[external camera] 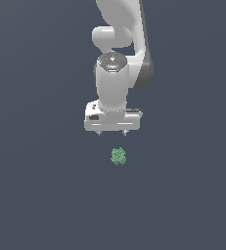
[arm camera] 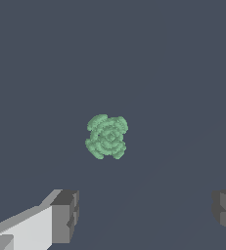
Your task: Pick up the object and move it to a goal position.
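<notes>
**Panda arm poised over small green lump, grasp not yet made**

A white Franka Panda arm point(external camera: 119, 53) reaches down from the upper centre of the exterior view, its gripper point(external camera: 112, 132) pointing at a flat, dark grey-blue floor point(external camera: 36, 195). Just below the gripper in that frame, a little right of centre, lies the object point(external camera: 118, 156), a small pale-green, lumpy blob with lighter mottling, much smaller than the hand above it. It sits apart from the fingertips; nothing touches it.

The wrist view shows the same object point(arm camera: 107, 136) near the middle of the frame, with two dark finger pads point(arm camera: 65, 215) at the lower left and lower right corners. The fingers stand wide apart, with bare floor between them, and they hold nothing. The blob appears ahead of the gap between the pads rather than inside it, so the hand seems not quite lined up over it, though the camera's angle makes the true offset hard to judge.

As for progress, the task looks to be at its opening stage. The object rests on the floor, ungrasped. Judging from these pictures, what is left is nearly everything: centring the open fingers on the blob, lowering around it, closing, lifting, and carrying it to the goal. No goal marker can be seen in either view, so where the object must end up cannot be told.

No containers of any kind appear in the scene; the floor carries only the green object.
</notes>
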Controlling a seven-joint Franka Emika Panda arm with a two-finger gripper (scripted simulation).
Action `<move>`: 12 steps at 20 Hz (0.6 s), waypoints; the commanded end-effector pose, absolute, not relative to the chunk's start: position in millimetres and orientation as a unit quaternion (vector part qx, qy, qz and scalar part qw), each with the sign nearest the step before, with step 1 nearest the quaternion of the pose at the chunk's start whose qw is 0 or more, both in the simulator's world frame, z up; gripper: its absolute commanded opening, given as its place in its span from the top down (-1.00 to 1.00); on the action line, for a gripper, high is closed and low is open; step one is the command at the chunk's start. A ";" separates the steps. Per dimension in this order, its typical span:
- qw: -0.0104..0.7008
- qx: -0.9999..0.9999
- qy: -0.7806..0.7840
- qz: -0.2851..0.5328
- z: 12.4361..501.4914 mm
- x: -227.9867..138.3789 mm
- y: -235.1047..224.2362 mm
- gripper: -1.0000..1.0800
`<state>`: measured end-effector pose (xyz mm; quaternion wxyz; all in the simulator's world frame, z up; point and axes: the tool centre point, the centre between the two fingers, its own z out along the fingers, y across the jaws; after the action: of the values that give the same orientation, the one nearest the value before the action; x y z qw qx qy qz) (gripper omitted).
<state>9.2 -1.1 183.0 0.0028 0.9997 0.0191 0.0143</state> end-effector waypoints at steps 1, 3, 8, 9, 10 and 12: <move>0.003 1.000 0.019 0.014 183.0 9.2 -1.1 -0.92; 0.002 1.000 0.018 0.014 182.5 9.1 0.0 -0.92; -0.003 1.000 0.006 0.012 178.3 7.6 9.6 -0.92; -0.004 1.000 0.004 0.011 177.7 7.3 11.1 -0.92; -0.004 1.000 0.002 0.011 177.4 7.2 12.0 -0.92; -0.005 1.000 0.000 0.011 177.3 7.0 12.6 -0.92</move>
<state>7.1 11.9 177.5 -0.0040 0.9999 0.0023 0.0111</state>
